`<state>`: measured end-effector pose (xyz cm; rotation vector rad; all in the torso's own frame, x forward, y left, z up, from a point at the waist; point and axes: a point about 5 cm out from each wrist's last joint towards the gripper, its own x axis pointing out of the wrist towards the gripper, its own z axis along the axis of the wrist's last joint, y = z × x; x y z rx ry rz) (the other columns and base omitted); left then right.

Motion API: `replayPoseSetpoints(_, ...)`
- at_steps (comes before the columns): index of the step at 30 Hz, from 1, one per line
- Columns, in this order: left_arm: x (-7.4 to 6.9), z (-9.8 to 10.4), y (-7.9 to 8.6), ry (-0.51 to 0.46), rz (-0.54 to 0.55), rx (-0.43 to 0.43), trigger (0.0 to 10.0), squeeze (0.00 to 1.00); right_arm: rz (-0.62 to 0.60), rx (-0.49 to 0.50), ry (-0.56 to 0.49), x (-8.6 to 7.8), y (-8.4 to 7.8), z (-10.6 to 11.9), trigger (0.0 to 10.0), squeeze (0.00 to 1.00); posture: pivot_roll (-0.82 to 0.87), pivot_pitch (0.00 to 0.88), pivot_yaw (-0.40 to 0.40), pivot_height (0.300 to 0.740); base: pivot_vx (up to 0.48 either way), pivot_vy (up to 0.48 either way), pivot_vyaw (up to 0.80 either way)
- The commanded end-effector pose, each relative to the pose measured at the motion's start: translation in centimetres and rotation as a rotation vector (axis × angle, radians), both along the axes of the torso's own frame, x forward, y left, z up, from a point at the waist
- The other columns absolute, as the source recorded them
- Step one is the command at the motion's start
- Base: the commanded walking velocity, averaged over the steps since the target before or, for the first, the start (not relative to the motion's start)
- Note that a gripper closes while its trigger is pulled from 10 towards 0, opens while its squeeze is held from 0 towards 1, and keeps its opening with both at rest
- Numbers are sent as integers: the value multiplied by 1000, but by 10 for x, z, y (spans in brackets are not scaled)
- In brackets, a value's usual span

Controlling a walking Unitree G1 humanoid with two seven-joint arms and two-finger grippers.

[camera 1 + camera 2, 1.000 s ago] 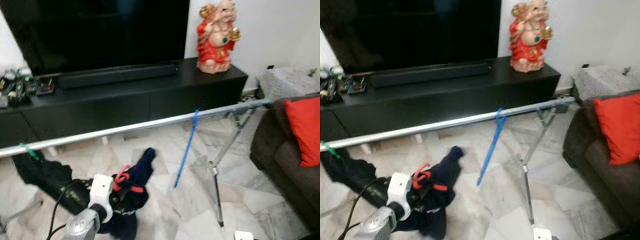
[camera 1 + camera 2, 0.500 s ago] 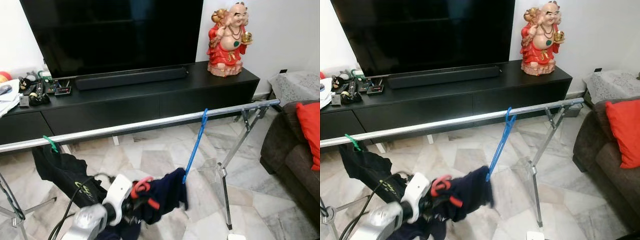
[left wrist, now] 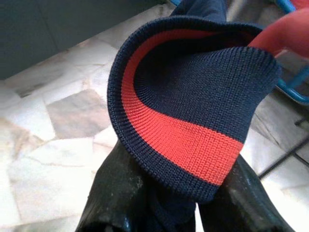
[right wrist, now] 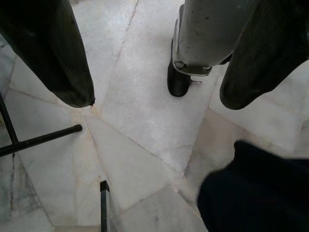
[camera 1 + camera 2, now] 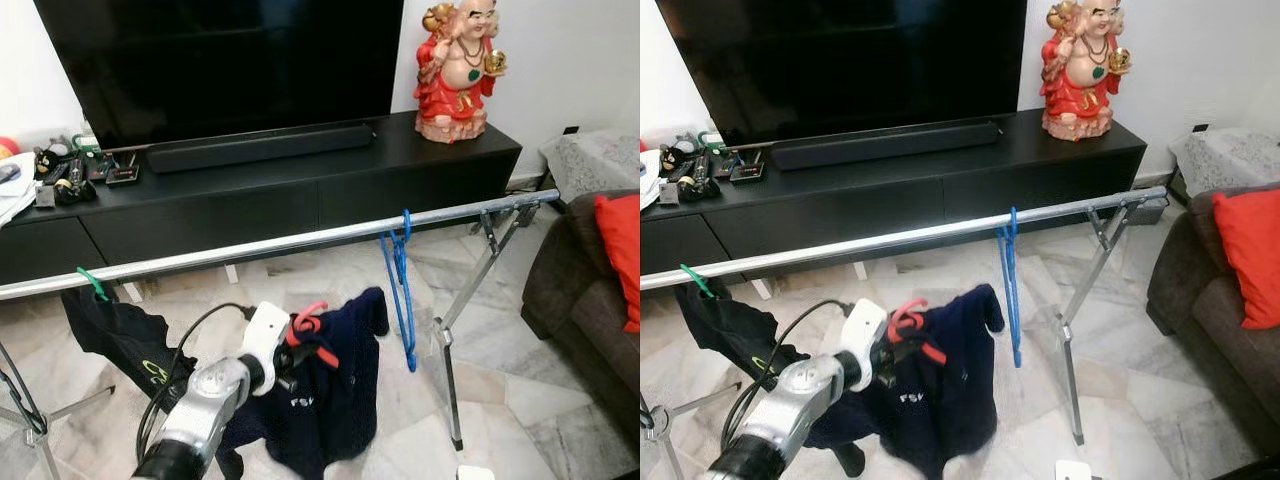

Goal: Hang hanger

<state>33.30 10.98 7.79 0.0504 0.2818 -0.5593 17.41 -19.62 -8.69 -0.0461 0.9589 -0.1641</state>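
Note:
My left gripper (image 5: pixel 292 352) is held up below the silver rail (image 5: pixel 250 246), shut on a red hanger (image 5: pixel 308 326) that carries a navy shirt (image 5: pixel 335 405). In the left wrist view the shirt's navy collar with its red band (image 3: pixel 193 142) is pinched between the black fingers (image 3: pixel 113 195), and the red hanger (image 3: pixel 287 31) curves past above. The hanger's hook sits lower than the rail and nearer to me. An empty blue hanger (image 5: pixel 402 290) hangs on the rail to the right. My right gripper (image 4: pixel 154 96) hangs open over the marble floor.
A green hanger (image 5: pixel 92 283) with a black garment (image 5: pixel 120 335) hangs at the rail's left end. Behind the rail stand a black TV cabinet (image 5: pixel 300 190) and a red figurine (image 5: pixel 457 65). A dark sofa with a red cushion (image 5: pixel 620 255) is at the right. The rack's legs (image 5: pixel 450 380) spread below.
My left arm has lifted the red hanger and navy shirt higher and closer to the rail. The blue hanger has swung round on the rail. The camera has shifted slightly.

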Motion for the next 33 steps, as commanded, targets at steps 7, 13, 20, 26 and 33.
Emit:
replayPoseSetpoints(7,25,19,6,-55,205,-42,10000,0,-2,-1,9,-3,7,-2,10000,0,53,59,20,740,0,0,0)
replayPoseSetpoints(13,36,29,9,-65,323,-88,10000,0,2,-6,9,-1,8,-2,10000,0,51,60,16,740,0,0,0)
replayPoseSetpoints(20,47,38,10,-40,427,-166,10000,0,12,-19,16,2,6,0,10000,0,42,60,17,740,0,0,0)
replayPoseSetpoints(26,52,45,6,-40,449,-168,10000,0,3,-18,14,2,5,0,10000,0,41,60,18,740,0,0,0)
replayPoseSetpoints(33,57,50,8,-20,529,-177,10000,0,3,-19,14,1,5,0,10000,0,38,58,17,740,0,0,0)
